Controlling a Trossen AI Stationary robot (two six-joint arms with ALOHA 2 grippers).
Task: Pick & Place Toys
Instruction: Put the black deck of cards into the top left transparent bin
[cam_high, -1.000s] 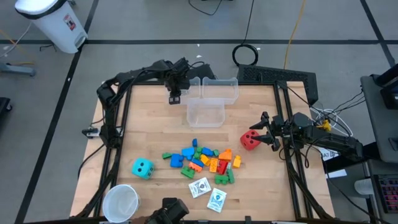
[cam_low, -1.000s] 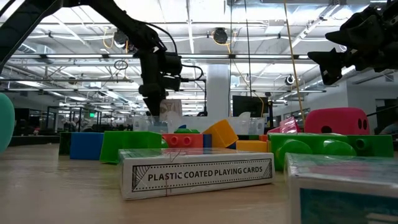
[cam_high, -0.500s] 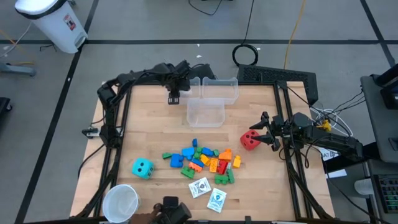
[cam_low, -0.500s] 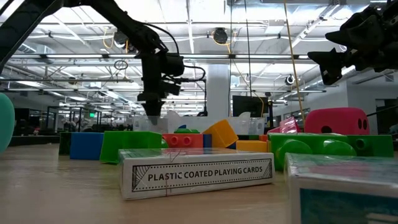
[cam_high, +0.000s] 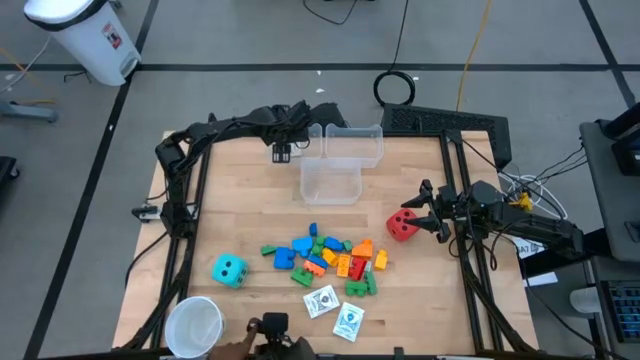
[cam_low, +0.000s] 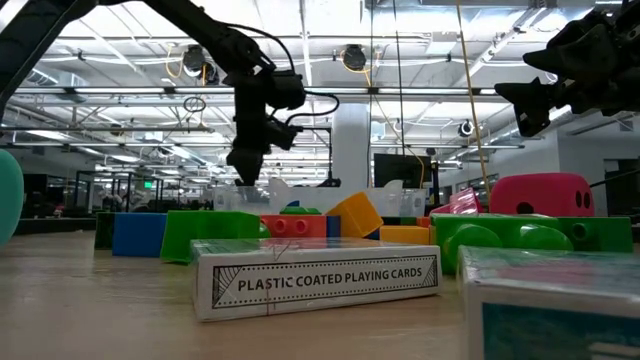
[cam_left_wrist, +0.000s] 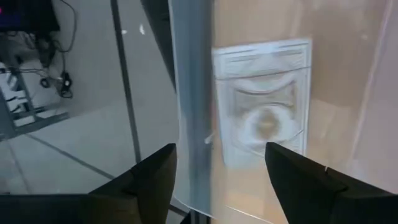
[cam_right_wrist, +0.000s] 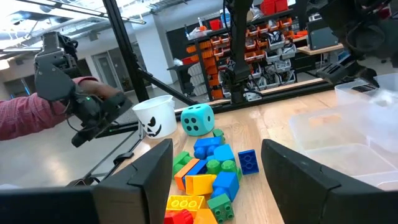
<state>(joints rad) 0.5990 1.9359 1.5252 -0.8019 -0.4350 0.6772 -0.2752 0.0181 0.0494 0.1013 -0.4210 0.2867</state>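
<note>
My left gripper (cam_high: 282, 152) hangs open at the far side of the table, just left of the far clear bin (cam_high: 352, 143), its fingers tilted down. In the left wrist view a white picture card (cam_left_wrist: 261, 99) lies flat on the bin's floor, behind the bin's wall (cam_left_wrist: 193, 93). The pile of coloured blocks (cam_high: 325, 258) lies mid-table, with two white cards (cam_high: 335, 308) near it. The cyan die (cam_high: 229, 268) sits to the left. My right gripper (cam_high: 412, 213) waits open at the right edge, above the red die (cam_high: 400, 227).
A second clear bin (cam_high: 330, 183) stands just nearer than the first. The white cup with a pumpkin face (cam_high: 195, 322) stands at the near left corner. A playing-card box (cam_low: 315, 275) lies close to the low camera. A person's sleeve (cam_right_wrist: 25, 118) shows beyond the near edge.
My left gripper has opened, turned at the wrist and risen slightly by the far bin. The white card that showed under its fingers a second ago has dropped lower and now lies in the bin.
</note>
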